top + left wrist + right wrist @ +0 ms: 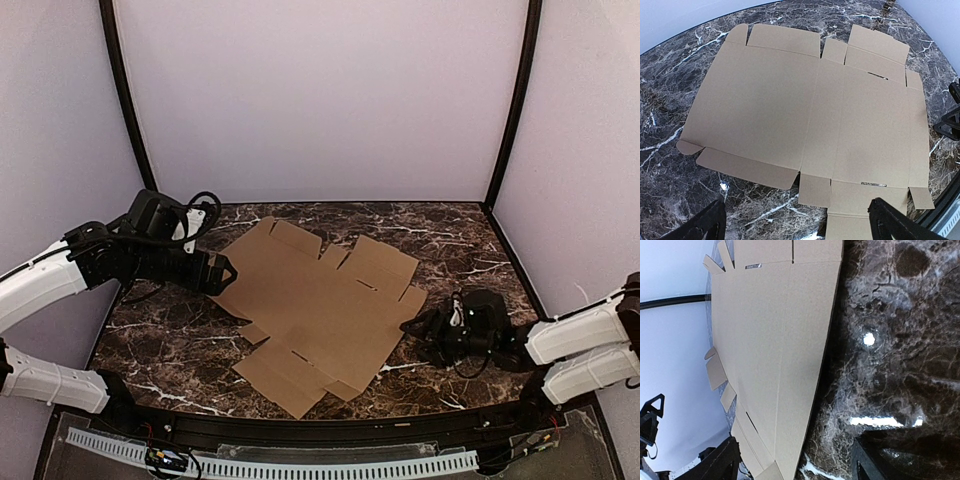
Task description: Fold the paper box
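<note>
Left gripper (222,272) at nine o'clock and right gripper (412,325) at three gape empty; we'd pinch the light, creasable paper box (320,305) by a flap.

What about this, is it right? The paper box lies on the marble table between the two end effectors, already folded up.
Not folded: the paper box is a flat sheet with its flaps spread out, as the left wrist view shows. It does lie on the marble table between the left end effector and the right end effector.
</note>
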Action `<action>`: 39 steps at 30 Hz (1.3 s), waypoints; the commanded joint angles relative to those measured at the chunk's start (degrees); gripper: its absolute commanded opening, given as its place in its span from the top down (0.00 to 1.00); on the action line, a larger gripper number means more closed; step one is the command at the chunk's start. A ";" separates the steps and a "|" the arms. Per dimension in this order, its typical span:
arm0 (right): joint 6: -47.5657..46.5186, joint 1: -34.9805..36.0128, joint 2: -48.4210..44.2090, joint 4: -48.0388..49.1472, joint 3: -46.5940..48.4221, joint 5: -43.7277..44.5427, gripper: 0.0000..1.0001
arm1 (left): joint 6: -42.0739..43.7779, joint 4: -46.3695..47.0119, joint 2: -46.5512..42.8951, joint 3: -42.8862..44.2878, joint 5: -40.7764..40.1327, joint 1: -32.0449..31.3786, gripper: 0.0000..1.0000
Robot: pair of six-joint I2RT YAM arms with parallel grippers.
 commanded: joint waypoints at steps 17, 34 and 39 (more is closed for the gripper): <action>17.05 1.89 45.14 57.39 -4.60 -0.95 0.38 | 1.25 -3.19 -2.07 1.03 -0.18 -0.16 0.00; 17.63 2.71 56.35 69.67 -3.46 -1.05 0.90 | 0.48 -3.77 -1.35 1.65 -0.03 -0.15 0.00; 17.15 2.71 55.27 70.23 -3.05 -1.11 1.00 | 0.50 -4.74 -1.79 2.39 -0.38 -0.16 0.00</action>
